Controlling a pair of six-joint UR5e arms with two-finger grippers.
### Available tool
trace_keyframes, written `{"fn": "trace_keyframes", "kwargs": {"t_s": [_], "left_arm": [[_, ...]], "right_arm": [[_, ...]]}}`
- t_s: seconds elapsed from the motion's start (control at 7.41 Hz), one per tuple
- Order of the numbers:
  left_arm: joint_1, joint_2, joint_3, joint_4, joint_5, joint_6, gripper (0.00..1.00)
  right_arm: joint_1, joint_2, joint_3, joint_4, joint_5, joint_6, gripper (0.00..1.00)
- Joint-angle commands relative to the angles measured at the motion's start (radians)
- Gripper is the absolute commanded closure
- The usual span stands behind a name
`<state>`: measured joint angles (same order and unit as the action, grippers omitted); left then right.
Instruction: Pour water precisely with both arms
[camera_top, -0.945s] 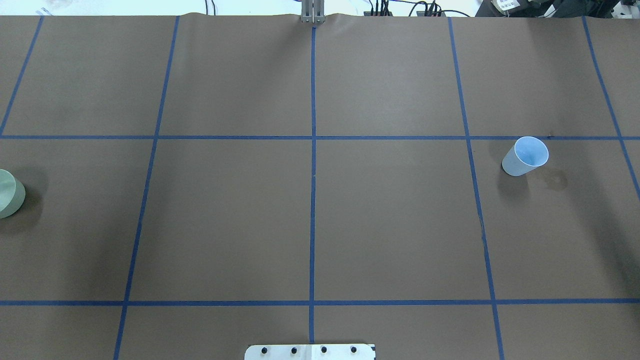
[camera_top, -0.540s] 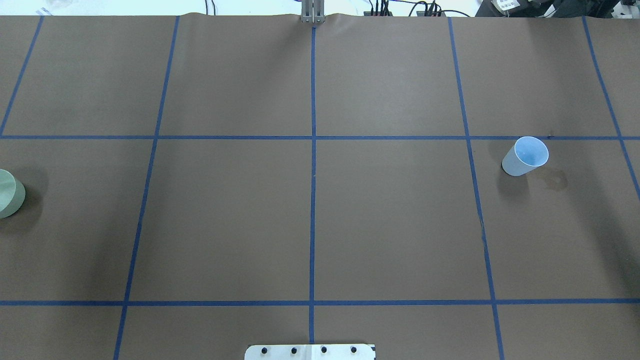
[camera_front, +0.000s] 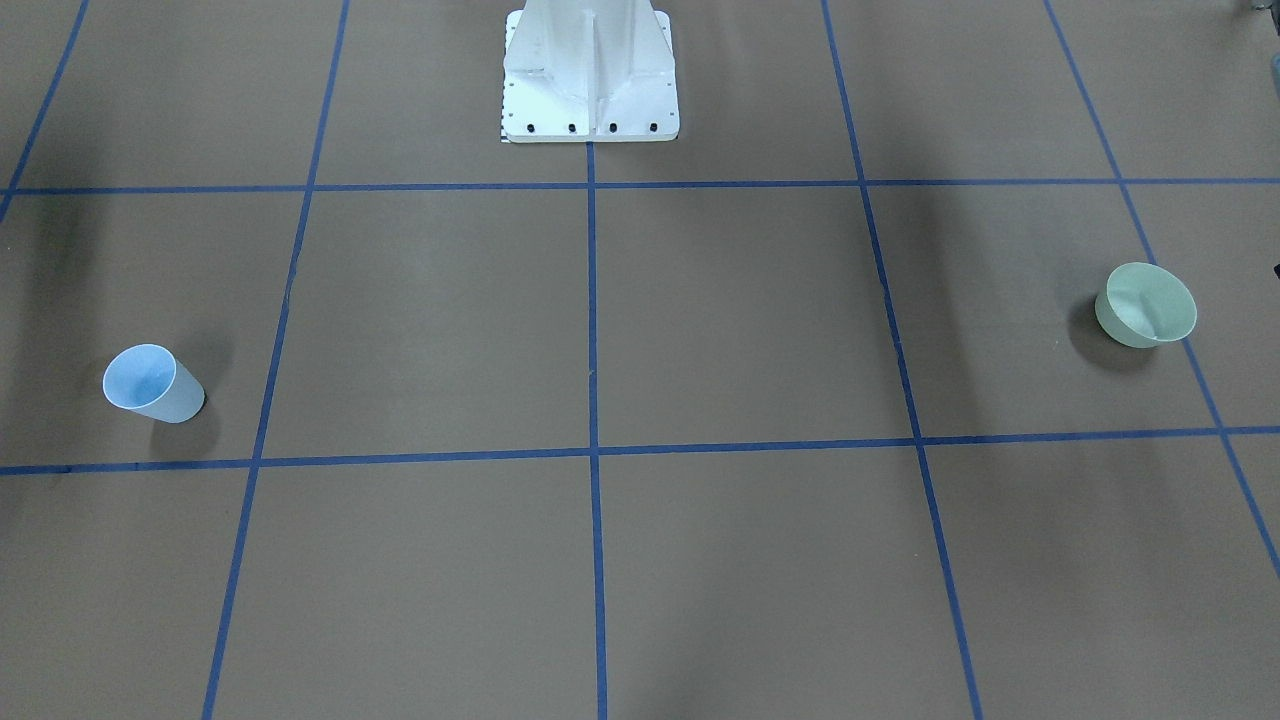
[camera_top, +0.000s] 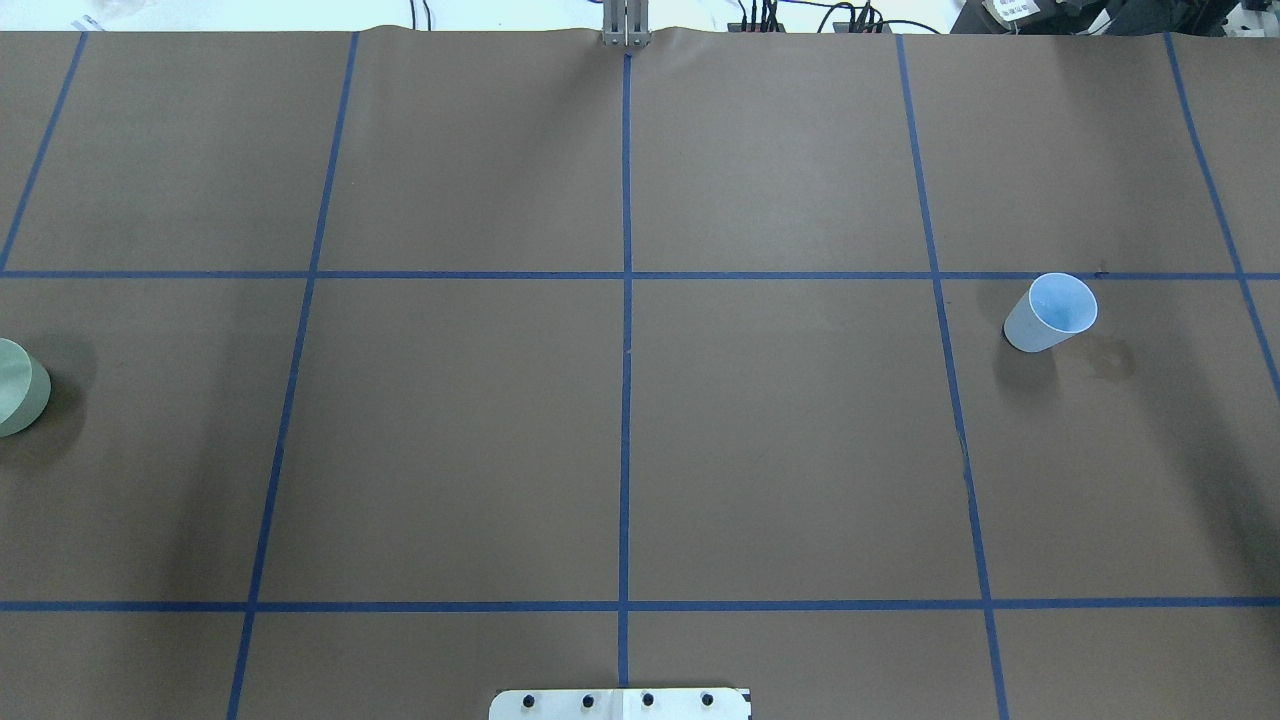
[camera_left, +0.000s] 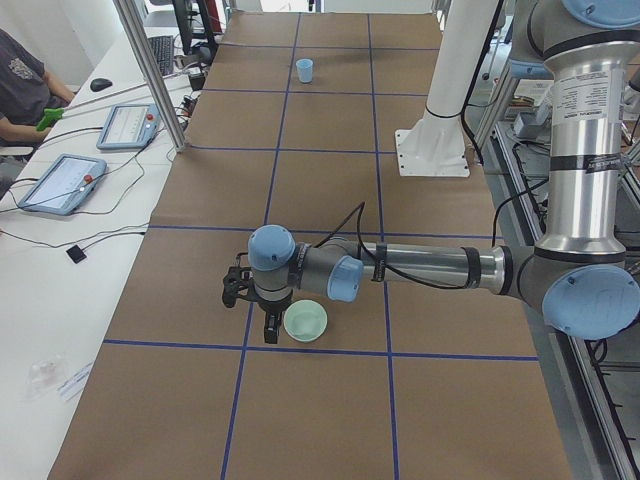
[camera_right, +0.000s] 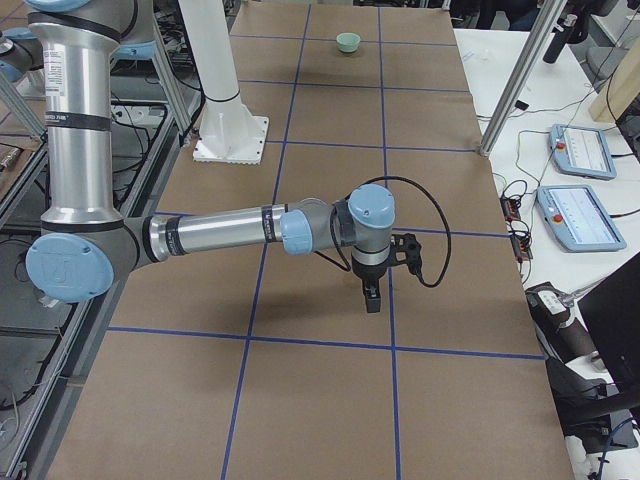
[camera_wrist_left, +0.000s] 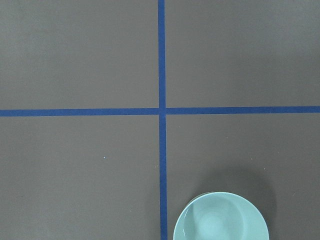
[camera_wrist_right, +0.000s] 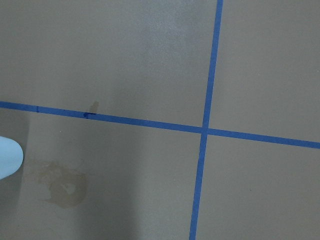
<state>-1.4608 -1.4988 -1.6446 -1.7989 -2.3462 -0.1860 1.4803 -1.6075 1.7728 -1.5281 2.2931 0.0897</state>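
Left gripper (camera_left: 270, 334): hangs fingers-down toward the counter's left end, just beside the pale green bowl (camera_left: 305, 321), on the bowl's side away from my base. It shows only in the side view, so I cannot tell how wide the jaws stand. My left wrist camera catches the bowl's rim at its bottom edge, next to a blue tape crossing (camera_wrist_left: 161, 111).

Right gripper (camera_right: 373, 303): points down over brown paper toward the counter's right end. Again a side view only; jaw width not readable.

Light blue cup (camera_top: 1050, 312): upright toward the right end, about midway between the near and far edges, just inside a tape line. My right wrist camera sees only a sliver of it at its left edge.

Water (camera_top: 1062, 308): possibly the pale patch inside the cup; too faint to be sure. A tan damp-looking stain (camera_wrist_right: 62, 182) lies on the paper just beside the cup.

White pedestal (camera_front: 590, 75): middle of the near edge. Bowl and cup sit well apart.
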Motion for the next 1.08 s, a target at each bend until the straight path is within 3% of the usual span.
{"fn": "trace_keyframes", "kwargs": {"t_s": [0.0, 0.41, 0.81, 0.95], "left_arm": [[0.065, 0.028, 0.009, -0.039, 0.004, -0.004, 0.00], [0.068, 0.038, 0.087, -0.087, -0.001, -0.001, 0.00], [0.152, 0.040, 0.254, -0.442, -0.001, -0.203, 0.00], [0.180, 0.042, 0.268, -0.488, 0.001, -0.231, 0.00]], "right_arm": [[-0.003, -0.006, 0.001, -0.001, 0.011, -0.001, 0.01], [-0.009, -0.006, 0.008, 0.000, 0.023, 0.001, 0.01], [-0.009, -0.006, 0.011, 0.002, 0.055, 0.002, 0.01], [-0.009, -0.006, 0.016, 0.002, 0.057, 0.002, 0.01]]}}
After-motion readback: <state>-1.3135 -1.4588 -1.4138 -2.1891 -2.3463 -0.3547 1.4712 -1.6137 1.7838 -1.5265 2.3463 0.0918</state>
